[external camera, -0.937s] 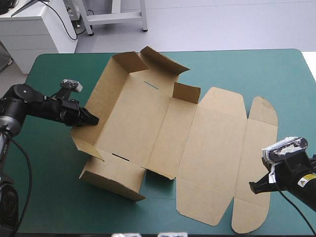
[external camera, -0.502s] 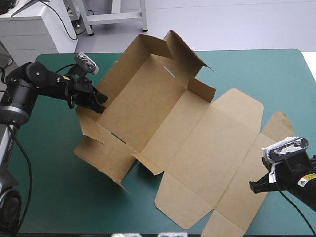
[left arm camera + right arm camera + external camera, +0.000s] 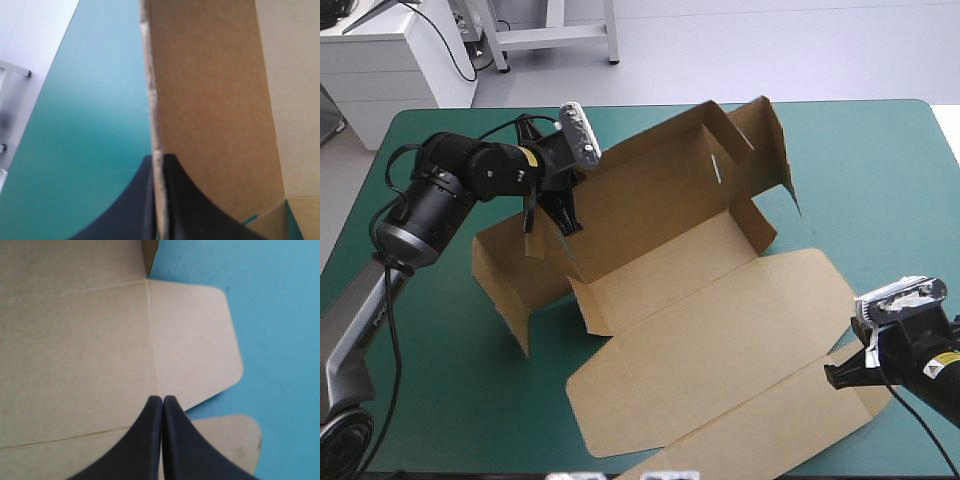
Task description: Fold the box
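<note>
Two grippers showed from the high camera. The box (image 3: 690,300) lay slantwise across the middle of the table (image 3: 880,170). Its tray part was toward the far left with its walls up, and the lid (image 3: 720,380) lay flat, running down to the near edge. The left gripper (image 3: 564,215) reached in over the far left and was clamped on an upright edge of board at the tray's left end. The right gripper (image 3: 835,380) sat low near the near right corner, its tip just at the lid's right edge.

From the left wrist, I saw the left gripper (image 3: 159,157) with its black fingers (image 3: 190,210) nearly together and the pale cut edge of a wall (image 3: 210,100) pinched between them. That wall ran straight ahead from the tips. The bare teal-green cover (image 3: 90,125) lay on one side of it, and more of the box's inside on the other.

From the right wrist, the right gripper (image 3: 162,399) was clenched, its two fingers meeting in a point with nothing between them. It hung over the flat board of the box (image 3: 75,355), right on a crease. A rounded flap (image 3: 195,340) lay ahead of the tips and a second flap (image 3: 235,440) lay beside the fingers, both flat on the cover (image 3: 280,315). I could not tell whether the tips touched the board.
</note>
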